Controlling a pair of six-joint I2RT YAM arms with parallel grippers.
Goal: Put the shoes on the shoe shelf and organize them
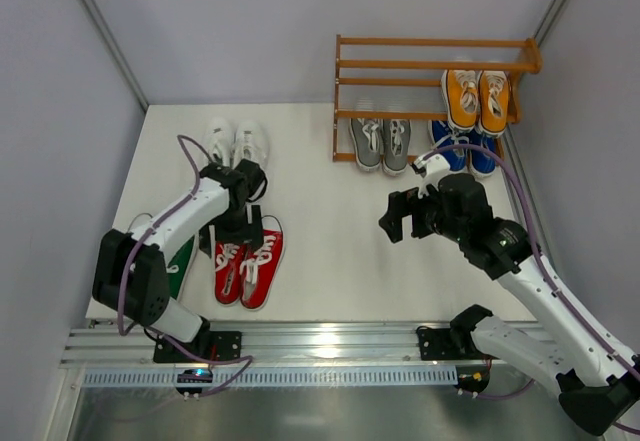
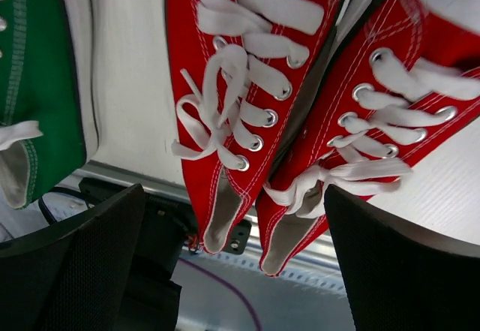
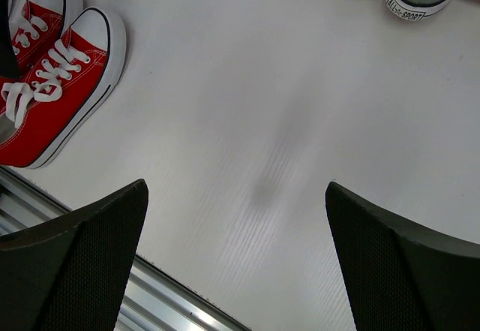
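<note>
Hovering low over the pair of red canvas lace-up sneakers [image 2: 225, 83], the left claw [image 2: 234, 218] is spread wide, one finger outside each heel, gripping nothing. The red pair sits on the white counter [image 1: 330, 251], well out from the orange-brown wooden slatted shoe shelf [image 1: 430, 41], off to its left and near the arm bases. A green sneaker [image 2: 37, 83] lies just beside the red ones, on the side away from the shelf; a white pair [image 1: 235, 143] lies left of the shelf near the back wall. At the shelf: grey pair [image 1: 380, 141] at the left of the lowest tier, blue pair [image 1: 465, 156] at its right, orange pair [image 1: 477, 96] one tier up at the right end. The right claw [image 3: 236, 196] is also wide open and empty, over the counter in front of the shelf. Risks, my read: closing across two shoes could catch only the loose white laces, or pinch one shoe and drop the other; a finger may nudge the green sneaker; carrying to the shelf crosses the right arm's space, so a knock is possible. Readable text: "ALL SPORT" on the grey heels in the right wrist view; nothing legible on the red pair.
</note>
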